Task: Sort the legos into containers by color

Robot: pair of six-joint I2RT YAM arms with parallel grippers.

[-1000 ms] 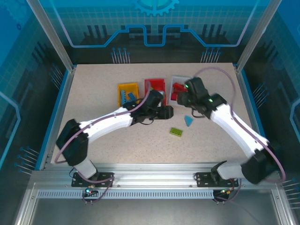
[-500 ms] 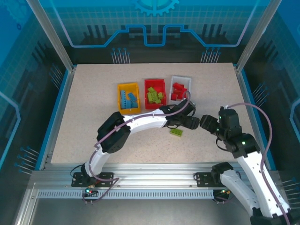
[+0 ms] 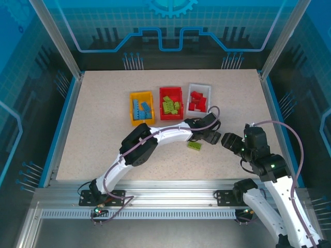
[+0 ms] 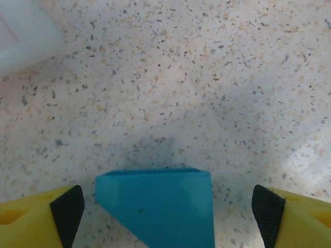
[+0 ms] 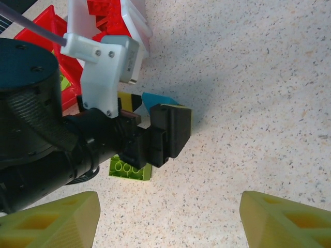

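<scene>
Left gripper (image 4: pixel 168 209): positioned low over the blue triangular lego (image 4: pixel 155 204), reaching across to the right half of the table (image 3: pixel 103 144), just near of the white container (image 3: pixel 198 97).

Row of containers at the far side, left to right: yellow-orange container (image 3: pixel 141 107) holding blue pieces, red container (image 3: pixel 171 102) holding lime green ones, white holding red. Loose on the table: lime green lego (image 3: pixel 195 146), just left and near of the left gripper; blue triangle beneath that gripper.

Step in hand, as judged: pick-up of the blue triangle for the yellow-orange container. Recommended: shift sideways first to centre the piece, now sitting nearer one pad than the other. Lower until the pads (image 4: pixel 67 209) flank its side walls rather than its top, then close slowly. Slanted edge facing one pad, so twisting or slipping out likely on closure; turn the wrist to set a pad flat against a straight side if possible. Lift clear of the white container's wall before swinging left.

Left gripper: jaws spread wide, straddling the triangle with table showing on both sides; nothing grasped, no contact seen. Right gripper (image 5: pixel 169 214): just right of the left one, jaws likewise apart, bare table between the fingers, holding nothing.
</scene>
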